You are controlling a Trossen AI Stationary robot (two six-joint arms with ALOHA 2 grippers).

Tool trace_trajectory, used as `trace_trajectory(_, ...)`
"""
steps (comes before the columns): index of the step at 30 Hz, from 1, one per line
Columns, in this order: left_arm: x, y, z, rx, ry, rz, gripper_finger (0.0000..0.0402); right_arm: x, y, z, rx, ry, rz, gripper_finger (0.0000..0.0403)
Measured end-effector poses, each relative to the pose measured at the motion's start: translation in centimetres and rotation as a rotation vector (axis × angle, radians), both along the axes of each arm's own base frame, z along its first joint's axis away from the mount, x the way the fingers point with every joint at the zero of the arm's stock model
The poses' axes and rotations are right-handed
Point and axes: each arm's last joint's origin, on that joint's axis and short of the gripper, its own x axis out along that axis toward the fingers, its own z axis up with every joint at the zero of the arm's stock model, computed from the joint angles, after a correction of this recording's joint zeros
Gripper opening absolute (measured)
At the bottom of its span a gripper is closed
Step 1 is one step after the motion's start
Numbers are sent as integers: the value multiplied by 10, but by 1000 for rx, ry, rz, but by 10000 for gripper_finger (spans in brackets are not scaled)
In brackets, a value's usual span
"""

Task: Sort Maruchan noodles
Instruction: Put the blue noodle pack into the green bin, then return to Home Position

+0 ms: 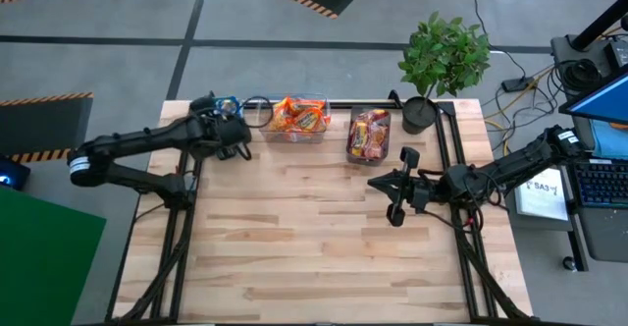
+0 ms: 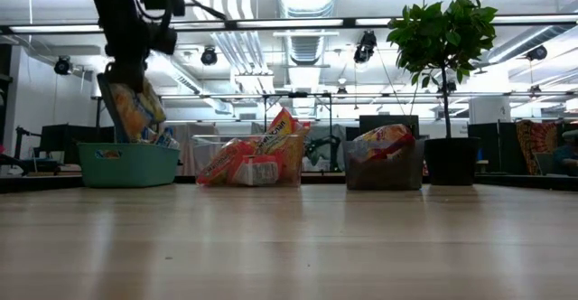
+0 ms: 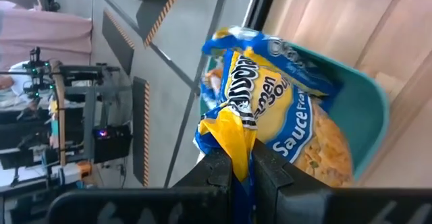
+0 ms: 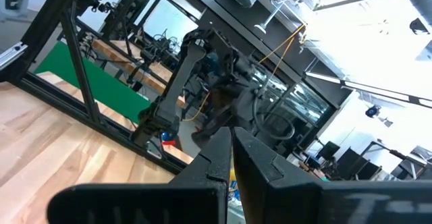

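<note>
Wood table [image 1: 324, 238], 3 bins along far edge | left gripper [image 3: 239, 173] pinches blue-and-yellow packet [image 3: 283, 126] over teal bin [image 3: 368, 126], likely to drop by colour | right gripper [image 1: 392, 184] closed, empty, waiting mid-table

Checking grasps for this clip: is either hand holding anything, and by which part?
The left hand pinches a blue-and-yellow noodle packet by its crimped end, over the teal bin. The right hand is shut and empty.

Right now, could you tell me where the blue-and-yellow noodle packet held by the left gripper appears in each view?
High view: hidden under the left gripper at the table's far left edge.
Low view: blue-and-yellow packet hangs at left, over the teal bin.
Left wrist view: packet fills the centre, pinched between the fingers.
Right wrist view: not identifiable.
Shared landmark: the teal bin.
</note>
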Motion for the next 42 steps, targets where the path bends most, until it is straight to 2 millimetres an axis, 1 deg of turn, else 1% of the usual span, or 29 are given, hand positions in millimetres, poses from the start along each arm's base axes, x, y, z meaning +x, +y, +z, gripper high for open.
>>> trace_trajectory(6, 3, 2, -27, 9, -3, -9, 8, 0, 0, 0, -4, 0, -1, 9)
trace_trajectory(10, 3, 2, -37, 3, 20, -7, 19, 0, 0, 0, -6, 0, -2, 9)
trace_trajectory(13, 5, 3, -39, 3, 17, -3, 35, 0, 0, 0, -7, 0, -2, 9)
trace_trajectory(17, 7, 3, -39, 8, 4, 11, 66, 0, 0, 0, -6, 0, -2, 9)
trace_trajectory(21, 8, 4, -34, 17, -29, 27, 101, 0, 0, 0, -7, 0, -2, 9)
trace_trajectory(27, 11, 5, -19, 40, -92, 70, 144, 0, 0, 0, -7, 0, -1, 9)
trace_trajectory(30, 11, 5, -16, 53, -126, 92, 151, 0, 0, 0, -7, 1, -2, 9)
trace_trajectory(33, 11, 5, -18, 62, -164, 131, 152, 0, 0, 0, -7, 1, -2, 9)
trace_trajectory(38, 11, 5, -31, 59, -192, 193, 152, 0, 0, 0, -7, 0, -1, 9)
trace_trajectory(42, 14, 6, -44, 40, -177, 225, 152, 0, 0, 0, -7, 1, -1, 9)
